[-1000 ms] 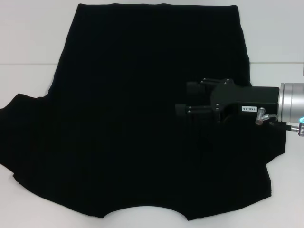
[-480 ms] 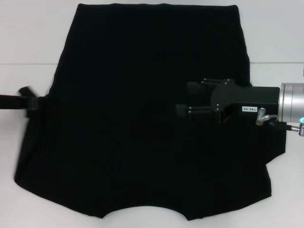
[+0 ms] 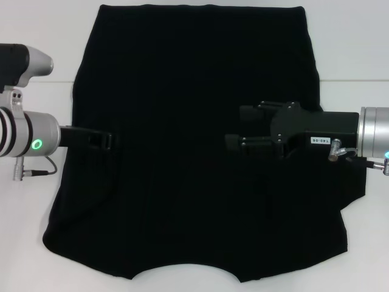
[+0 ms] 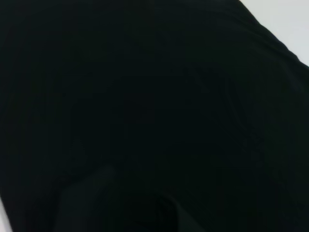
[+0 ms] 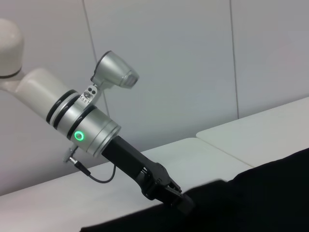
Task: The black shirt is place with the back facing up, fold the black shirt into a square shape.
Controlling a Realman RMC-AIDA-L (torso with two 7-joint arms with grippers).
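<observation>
Head view: black shirt (image 3: 194,152) lies flat on worktop (image 3: 352,48), soft, floppy; I'd grip edges. Left gripper (image 3: 103,141) at left sleeve, right gripper (image 3: 234,141) mid-shirt, left jaws nearly shut, right jaws wide open.

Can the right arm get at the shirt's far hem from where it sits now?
Probably yes. The right gripper sits over the black shirt, and only flat cloth lies between it and the far hem; the left gripper is off at the opposite edge.
</observation>
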